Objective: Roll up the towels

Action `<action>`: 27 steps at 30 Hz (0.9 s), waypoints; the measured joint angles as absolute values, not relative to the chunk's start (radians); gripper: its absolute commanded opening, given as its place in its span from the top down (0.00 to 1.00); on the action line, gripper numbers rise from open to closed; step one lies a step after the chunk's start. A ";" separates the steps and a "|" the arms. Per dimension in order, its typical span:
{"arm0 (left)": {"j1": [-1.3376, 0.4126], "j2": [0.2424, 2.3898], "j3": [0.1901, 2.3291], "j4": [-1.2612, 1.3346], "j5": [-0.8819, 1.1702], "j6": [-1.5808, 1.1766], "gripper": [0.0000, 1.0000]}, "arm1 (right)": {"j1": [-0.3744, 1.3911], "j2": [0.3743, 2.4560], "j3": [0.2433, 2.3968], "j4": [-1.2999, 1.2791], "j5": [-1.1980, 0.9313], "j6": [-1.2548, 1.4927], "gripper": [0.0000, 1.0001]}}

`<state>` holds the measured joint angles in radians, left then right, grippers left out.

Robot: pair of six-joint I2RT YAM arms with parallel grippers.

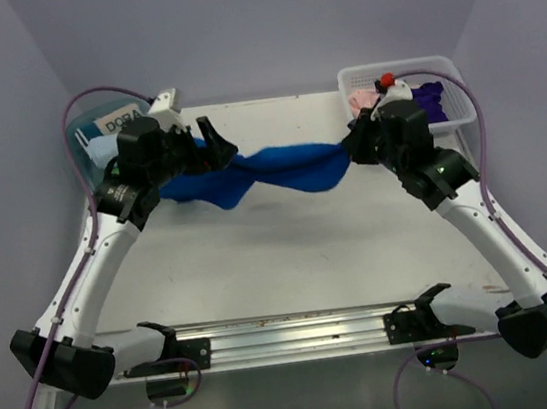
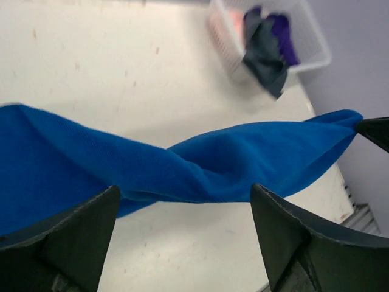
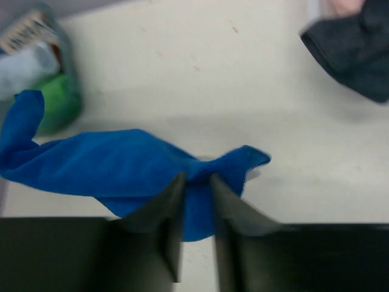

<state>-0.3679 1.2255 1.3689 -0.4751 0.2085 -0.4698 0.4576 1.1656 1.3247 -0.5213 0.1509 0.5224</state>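
A royal blue towel [image 1: 279, 168] stretches twisted across the back of the table between my two grippers. My right gripper [image 1: 352, 146] is shut on its right end, and the right wrist view shows the cloth [image 3: 121, 164] pinched between the gripper's jaws [image 3: 196, 177]. My left gripper [image 1: 200, 144] is open at the towel's left part. In the left wrist view the towel [image 2: 182, 164] runs across just beyond the wide-open jaws [image 2: 184, 188], not gripped.
A white basket [image 1: 450, 90] at the back right holds pink, purple and grey towels [image 2: 267, 42]. A teal bin [image 1: 93, 137] at the back left holds light blue and green cloths [image 3: 61, 103]. A metal rail [image 1: 291, 333] lies along the near edge.
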 measured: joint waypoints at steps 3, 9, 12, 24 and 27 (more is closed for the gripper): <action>-0.376 1.270 1.249 -0.508 0.209 -0.478 0.10 | 0.443 1.150 1.154 -0.593 0.223 0.528 0.51; -0.375 1.377 1.222 -0.572 0.097 -0.468 0.33 | 0.372 1.225 1.003 -0.731 0.282 0.530 0.56; -0.368 1.427 1.234 -0.587 0.033 -0.469 0.38 | 0.373 1.223 1.011 -0.725 0.271 0.531 0.57; -0.298 1.648 1.244 -0.602 -0.101 -0.500 0.38 | 0.428 1.288 0.917 -0.673 0.153 0.578 0.45; -0.289 1.732 1.276 -0.593 -0.110 -0.511 0.37 | 0.456 1.312 0.900 -0.664 0.139 0.592 0.43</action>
